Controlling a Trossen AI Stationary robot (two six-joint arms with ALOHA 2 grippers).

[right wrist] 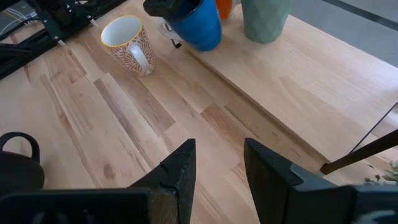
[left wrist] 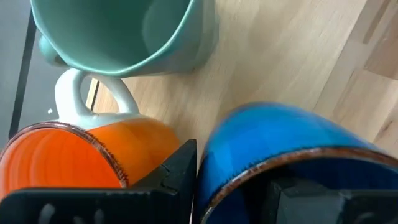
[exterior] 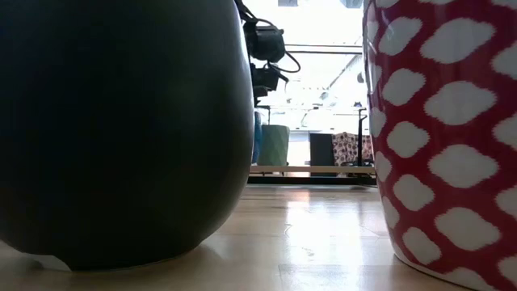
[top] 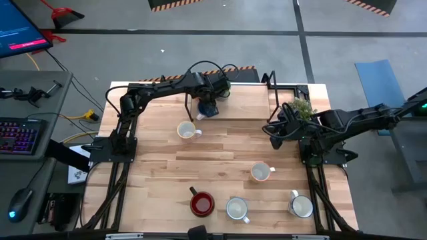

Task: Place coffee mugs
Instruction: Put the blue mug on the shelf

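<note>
Left tool (top: 212, 101): upper centre of the high view, on the blue mug (top: 209, 111); open, one finger (left wrist: 180, 168) outside the wall and the other inside the rim, clear of the wall.
Blue mug's place: upright on the raised board (top: 253, 107) at the surface's (top: 160, 167) top edge, near the board's left end.
Neighbours: the left wrist view shows an orange mug (left wrist: 68, 155) just beside the outer finger and a teal mug (left wrist: 124, 34) beyond; the gap for that finger is tight.
Right tool (right wrist: 219, 146): at the right of the high view, beside the potted plant (top: 300, 107); open, holding nothing, over bare wood.
Open room: the wide middle of the surface is bare between the patterned cream mug (top: 187, 130) and the lower row.
Lower row: a mug with an orange rim (top: 261, 172), a dark red mug (top: 201, 203), a white mug (top: 237, 208) and a grey mug (top: 300, 205), all near the bottom edge.
In the right wrist view: the blue mug's side, with the board's step edge below it.
Hidden: in the high view the arm covers the orange and teal mugs.
Low view: mostly blocked by a dark rounded body (exterior: 121, 129) and a red-and-white mug (exterior: 452, 129); only a slit between them shows the teal mug far off.
</note>
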